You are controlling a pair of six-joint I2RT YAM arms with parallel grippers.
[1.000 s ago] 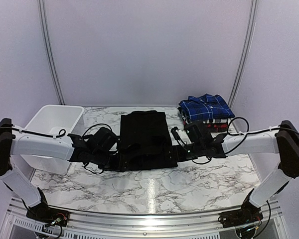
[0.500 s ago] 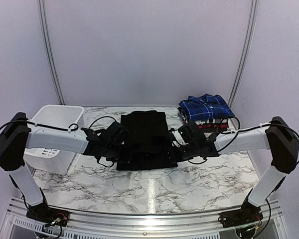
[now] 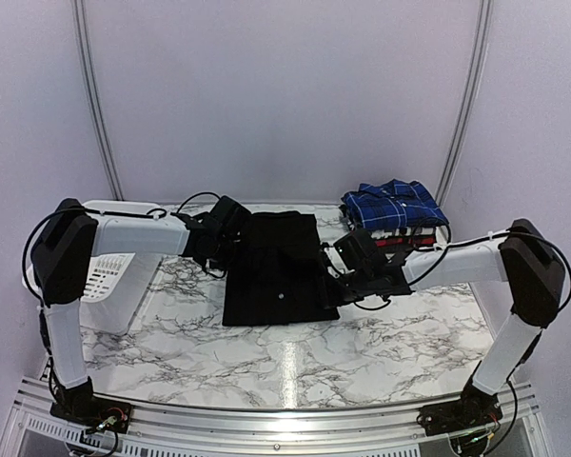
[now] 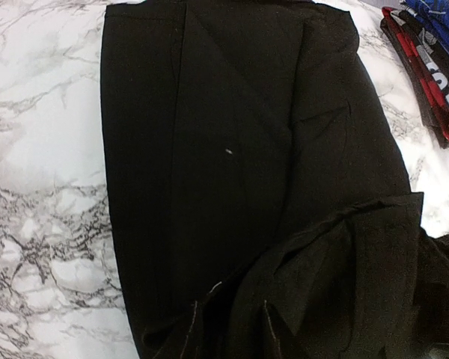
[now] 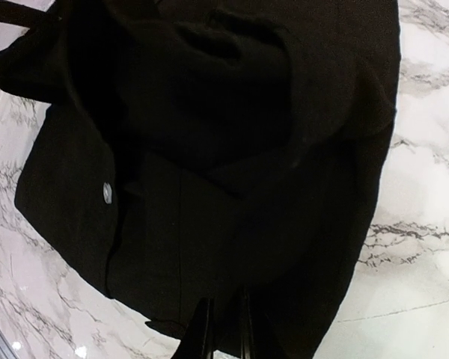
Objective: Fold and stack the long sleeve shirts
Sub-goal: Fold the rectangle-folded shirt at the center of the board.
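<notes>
- Top external view: bright, even, diffuse light from above; the pale walls (image 3: 285, 95) carry a faint lilac cast.
- Glare: one vertical streak on the marble tabletop (image 3: 287, 367), near centre front; shadows soft and faint.
- Dark mass: the black shirt (image 3: 278, 271) reads almost flat from above, its folds barely legible.
- Left wrist view: sharp; marble at left washed out; creases clear.
- Right wrist view: dim, cloth underexposed; marble at right bright.
- Distortion: wall poles (image 3: 95, 105) bow slightly.
</notes>
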